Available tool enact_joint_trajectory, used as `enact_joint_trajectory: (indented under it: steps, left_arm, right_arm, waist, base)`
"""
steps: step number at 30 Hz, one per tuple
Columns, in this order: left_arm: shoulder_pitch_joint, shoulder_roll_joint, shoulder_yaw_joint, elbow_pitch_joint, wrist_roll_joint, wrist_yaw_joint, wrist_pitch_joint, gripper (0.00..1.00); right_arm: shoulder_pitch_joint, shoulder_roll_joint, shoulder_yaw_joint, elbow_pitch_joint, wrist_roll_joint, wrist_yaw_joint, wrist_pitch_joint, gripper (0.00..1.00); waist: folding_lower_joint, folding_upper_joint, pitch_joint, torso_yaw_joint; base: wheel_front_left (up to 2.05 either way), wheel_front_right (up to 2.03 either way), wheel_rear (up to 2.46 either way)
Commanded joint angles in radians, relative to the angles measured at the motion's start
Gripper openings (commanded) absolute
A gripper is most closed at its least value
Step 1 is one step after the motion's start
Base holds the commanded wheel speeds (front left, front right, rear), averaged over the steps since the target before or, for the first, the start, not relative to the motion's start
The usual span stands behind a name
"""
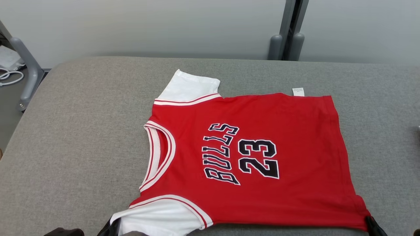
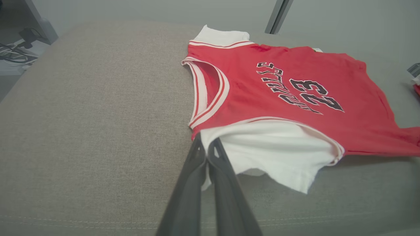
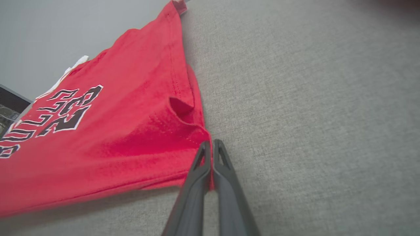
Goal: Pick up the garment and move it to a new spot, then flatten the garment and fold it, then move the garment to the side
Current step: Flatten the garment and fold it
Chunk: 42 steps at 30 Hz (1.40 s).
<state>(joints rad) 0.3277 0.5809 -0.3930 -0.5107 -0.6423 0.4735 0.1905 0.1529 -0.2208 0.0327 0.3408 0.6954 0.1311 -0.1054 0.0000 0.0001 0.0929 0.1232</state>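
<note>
Now we pinch the Bulls jersey at the near edge of the bench.
Our left gripper clamps its near white sleeve, our right gripper its near hem corner; beyond, it lies flat mid-bench, far sleeve pointing to the far edge.
</note>
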Motion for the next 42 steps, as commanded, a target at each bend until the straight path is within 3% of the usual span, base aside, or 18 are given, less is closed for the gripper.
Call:
enact_joint_trajectory:
  steps: [1,8,17,27,38,39,40,41,42]
  left_arm:
    - [0.006,0.013,0.011,-0.005,0.004,0.007,0.002,0.00]
    - [-0.046,0.065,0.017,-0.013,-0.001,-0.029,0.050,0.00]
    - [-0.262,0.105,0.021,0.067,-0.025,-0.148,0.113,0.00]
    - [-0.472,0.042,0.002,0.278,-0.088,-0.264,0.127,0.00]
    - [-0.601,-0.036,-0.019,0.520,-0.121,-0.359,0.066,0.00]
    - [-0.603,-0.040,-0.018,0.532,-0.127,-0.361,0.062,0.01]
    - [-0.605,-0.043,-0.021,0.543,-0.131,-0.369,0.063,0.24]
    - [-0.606,-0.044,-0.021,0.552,-0.132,-0.371,0.059,0.46]
    - [-0.608,-0.045,-0.018,0.559,-0.132,-0.374,0.051,1.00]
  right_arm:
    - [0.013,0.006,-0.024,-0.026,-0.020,-0.001,0.021,0.00]
    - [0.057,0.105,-0.129,-0.248,-0.143,-0.001,0.220,0.00]
    - [-0.081,0.144,-0.174,-0.472,-0.247,0.000,0.460,0.00]
    - [-0.277,0.121,-0.114,-0.398,-0.288,0.000,0.543,0.00]
    - [-0.346,0.115,-0.099,-0.248,-0.291,0.000,0.485,0.00]
    - [-0.348,0.116,-0.093,-0.243,-0.278,0.000,0.474,0.09]
    - [-0.350,0.117,-0.088,-0.238,-0.270,0.000,0.461,0.41]
    - [-0.352,0.110,-0.081,-0.234,-0.270,0.000,0.449,0.99]
    - [-0.354,0.107,-0.076,-0.231,-0.268,0.000,0.435,1.00]
  waist:
    - [0.0000,-0.0001,0.003,-0.005]
    - [0.0000,-0.0001,0.025,-0.025]
    - [0.0000,-0.0001,0.097,-0.053]
    - [0.0000,-0.0001,0.182,-0.067]
    - [0.0000,-0.0001,0.231,-0.085]
    - [0.0000,-0.0001,0.232,-0.087]
    - [0.0000,-0.0001,0.232,-0.089]
    - [0.0000,-0.0001,0.232,-0.091]
    - [0.0000,-0.0001,0.231,-0.092]
  base:
    - [0.00,0.00,0.00]
    - [0.00,0.00,0.00]
    - [0.00,0.00,0.00]
    - [0.00,0.00,0.00]
    - [0.00,0.00,0.00]
    - [0.00,0.00,0.00]
    - [0.00,0.00,0.00]
    - [0.00,0.00,0.00]
    - [0.00,0.00,0.00]
